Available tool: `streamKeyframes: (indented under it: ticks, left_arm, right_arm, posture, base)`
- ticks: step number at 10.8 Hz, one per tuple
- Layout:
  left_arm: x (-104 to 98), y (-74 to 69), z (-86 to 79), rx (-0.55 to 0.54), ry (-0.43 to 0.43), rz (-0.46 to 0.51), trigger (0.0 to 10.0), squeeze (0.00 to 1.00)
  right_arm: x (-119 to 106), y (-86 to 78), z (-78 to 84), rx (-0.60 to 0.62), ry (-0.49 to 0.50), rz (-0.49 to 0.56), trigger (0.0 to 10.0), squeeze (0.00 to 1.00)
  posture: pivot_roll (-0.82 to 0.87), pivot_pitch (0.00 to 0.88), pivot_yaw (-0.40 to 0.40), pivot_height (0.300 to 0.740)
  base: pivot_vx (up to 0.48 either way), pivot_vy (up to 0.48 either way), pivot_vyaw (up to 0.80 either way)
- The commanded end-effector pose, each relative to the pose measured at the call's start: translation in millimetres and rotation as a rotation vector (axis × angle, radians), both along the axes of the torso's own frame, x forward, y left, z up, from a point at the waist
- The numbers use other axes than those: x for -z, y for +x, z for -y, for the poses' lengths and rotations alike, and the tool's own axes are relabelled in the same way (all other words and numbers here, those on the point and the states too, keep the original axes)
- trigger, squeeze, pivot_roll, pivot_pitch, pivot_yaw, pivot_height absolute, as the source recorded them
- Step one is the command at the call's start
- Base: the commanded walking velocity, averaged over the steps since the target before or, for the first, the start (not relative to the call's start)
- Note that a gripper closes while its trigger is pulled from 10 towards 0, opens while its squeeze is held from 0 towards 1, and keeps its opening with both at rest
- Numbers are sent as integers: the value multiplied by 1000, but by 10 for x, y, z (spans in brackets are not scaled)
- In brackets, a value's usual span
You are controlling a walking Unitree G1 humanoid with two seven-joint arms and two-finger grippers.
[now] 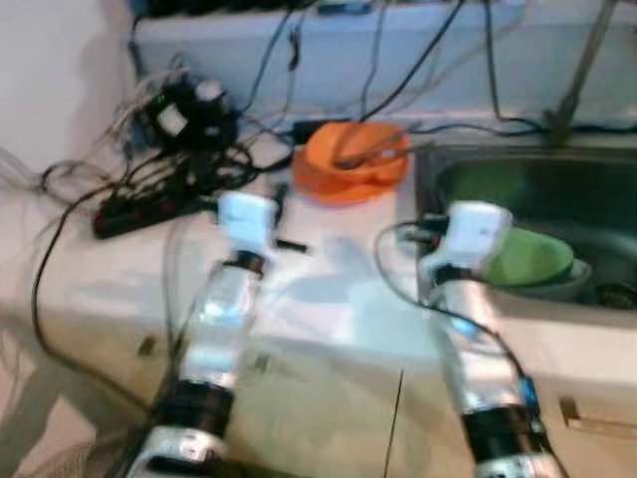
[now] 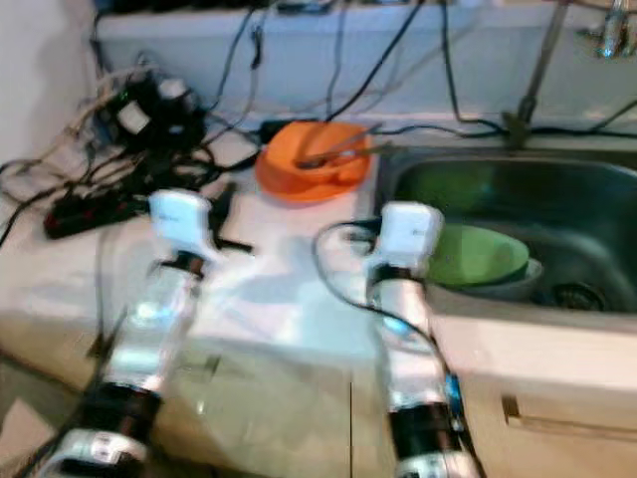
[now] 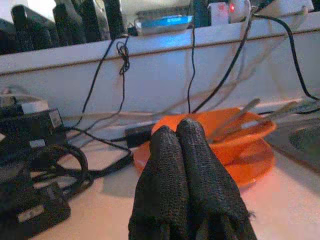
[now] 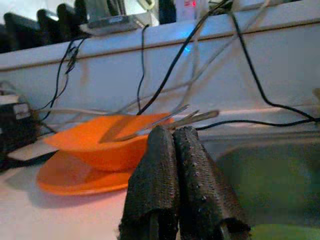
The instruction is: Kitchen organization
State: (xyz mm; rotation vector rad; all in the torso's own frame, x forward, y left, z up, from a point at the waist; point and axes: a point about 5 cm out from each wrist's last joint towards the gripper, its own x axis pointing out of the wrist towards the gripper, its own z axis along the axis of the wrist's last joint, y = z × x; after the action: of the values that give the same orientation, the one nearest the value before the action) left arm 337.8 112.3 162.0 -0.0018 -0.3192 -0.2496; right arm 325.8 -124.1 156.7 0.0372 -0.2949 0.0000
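Left gripper and right gripper, jaws clenched empty; orange bowl just beyond both; sink beside the right.

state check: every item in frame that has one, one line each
Left gripper: shut, empty, over the counter short of the orange bowl.
Right gripper: shut, empty, at the sink's edge.
Orange bowl: upright on an orange plate, utensils resting in it.
Green bowl: upright in the sink, nested in a grey one.
Power strip: on the counter, cables plugged in.
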Motion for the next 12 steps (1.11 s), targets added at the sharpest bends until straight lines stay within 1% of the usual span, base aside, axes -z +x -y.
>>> streamKeyframes:
  ticks: [1,12]
  left_arm:
    - [-38,0,80,23,-4,11,10000,0]
    - [-49,-4,100,37,-6,15,10000,0]
  right_arm:
    - [-34,6,72,23,-4,11,10000,0]
    - [-30,5,85,29,2,9,10000,0]
  posture:
    - [47,0,109,740]
    - [44,0,111,740]
  base:
    - [277,0,0]
    - [276,0,0]
